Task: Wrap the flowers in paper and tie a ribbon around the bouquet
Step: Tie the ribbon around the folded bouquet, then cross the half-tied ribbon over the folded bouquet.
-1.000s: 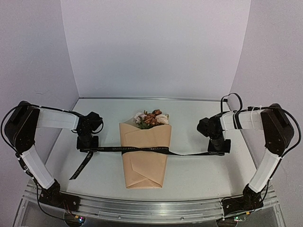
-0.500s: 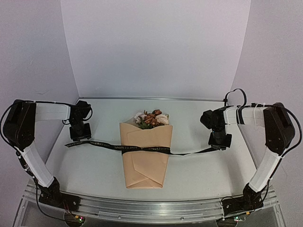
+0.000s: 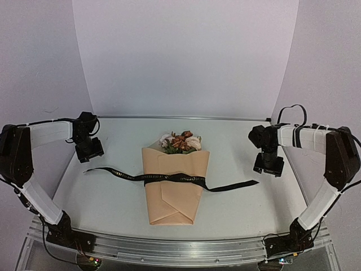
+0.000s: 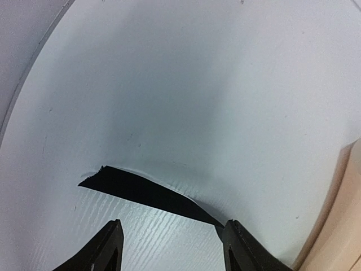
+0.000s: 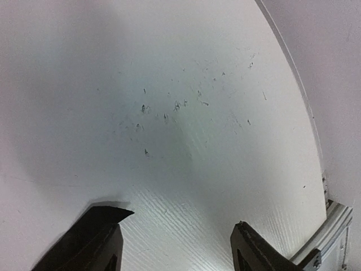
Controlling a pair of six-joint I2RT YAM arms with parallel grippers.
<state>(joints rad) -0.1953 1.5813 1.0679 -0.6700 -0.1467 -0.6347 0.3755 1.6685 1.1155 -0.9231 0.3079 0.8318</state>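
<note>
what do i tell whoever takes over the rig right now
Left gripper: open, empty, off to the bouquet's left, above the table.
Right gripper: open, empty, off to its right.
Bouquet: lies mid-table, paper folded around it, flowers showing at the far end.
Ribbon: crosses the bouquet's middle, both ends loose on the table.
Done: wrapping; ribbon across the bundle.
Left: check the ribbon; I cannot tell whether it is tied, or tight.
</note>
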